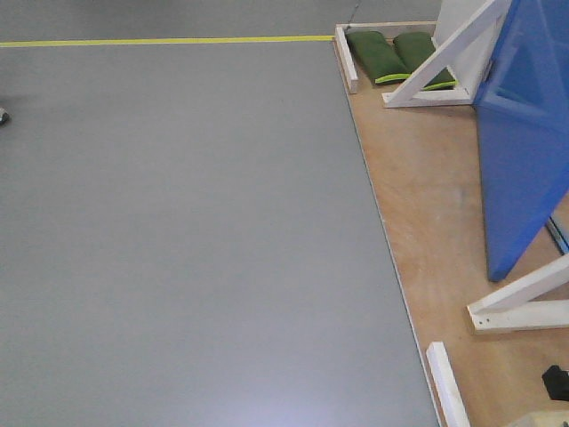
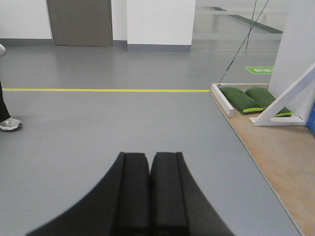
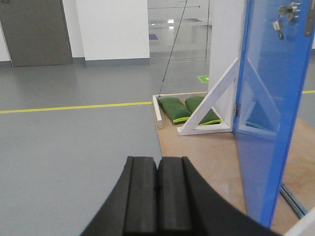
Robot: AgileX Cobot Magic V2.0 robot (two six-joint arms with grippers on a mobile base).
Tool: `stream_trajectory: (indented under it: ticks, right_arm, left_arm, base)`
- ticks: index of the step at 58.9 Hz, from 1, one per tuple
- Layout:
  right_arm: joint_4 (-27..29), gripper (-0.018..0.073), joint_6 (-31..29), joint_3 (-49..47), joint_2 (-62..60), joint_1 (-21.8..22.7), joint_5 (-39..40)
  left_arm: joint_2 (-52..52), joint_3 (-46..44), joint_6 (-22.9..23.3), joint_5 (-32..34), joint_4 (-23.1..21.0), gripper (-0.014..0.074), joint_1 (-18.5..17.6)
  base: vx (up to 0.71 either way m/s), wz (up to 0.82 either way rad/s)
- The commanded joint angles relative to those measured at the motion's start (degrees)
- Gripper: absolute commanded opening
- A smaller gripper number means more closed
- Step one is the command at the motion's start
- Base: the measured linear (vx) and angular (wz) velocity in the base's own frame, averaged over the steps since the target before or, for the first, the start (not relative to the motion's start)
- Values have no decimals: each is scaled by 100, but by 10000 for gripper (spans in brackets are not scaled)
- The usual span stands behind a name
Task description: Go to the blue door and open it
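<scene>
Blue door (image 3: 270, 123) standing on wooden platform (image 3: 206, 157), green sandbags (image 3: 179, 109) lying by white brace (image 3: 209, 100), left gripper (image 2: 149, 160) and right gripper (image 3: 157, 164) both clenching empty.

The door (image 3: 268, 123) is bright blue and plain, with a silver lock (image 3: 288, 11) near its top. The braces (image 1: 442, 55) beside it are white. The floor (image 1: 178, 231) is flat grey, crossed by a thin yellow line (image 1: 160, 40). The platform (image 1: 427, 205) is pale brown wood. Two bags (image 1: 380, 55) are dark green with lime-green edges. The left gripper (image 2: 149, 156) and right gripper (image 3: 157, 160) are matt black. The far wall (image 3: 113, 29) is white with grey skirting.
</scene>
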State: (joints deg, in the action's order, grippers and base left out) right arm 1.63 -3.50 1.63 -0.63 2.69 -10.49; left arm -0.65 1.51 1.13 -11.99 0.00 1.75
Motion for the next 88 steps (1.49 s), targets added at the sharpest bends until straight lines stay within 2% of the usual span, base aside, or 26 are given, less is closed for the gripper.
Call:
stream_trajectory:
  ticks: [1, 54, 88]
  right_arm:
    - [-6, -1, -20, 15, -107, 26, 481]
    - [-6, -1, -20, 15, -96, 26, 483]
    - [-6, -1, -20, 15, -82, 26, 483]
  left_arm:
    - [-95, -115, 37, 440, -33, 73, -1]
    - [-89, -113, 37, 440, -33, 73, -1]
    - [-73, -113, 37, 440, -33, 73, -14]
  base:
    - [47, 6]
    - [42, 2]
    - [25, 3]
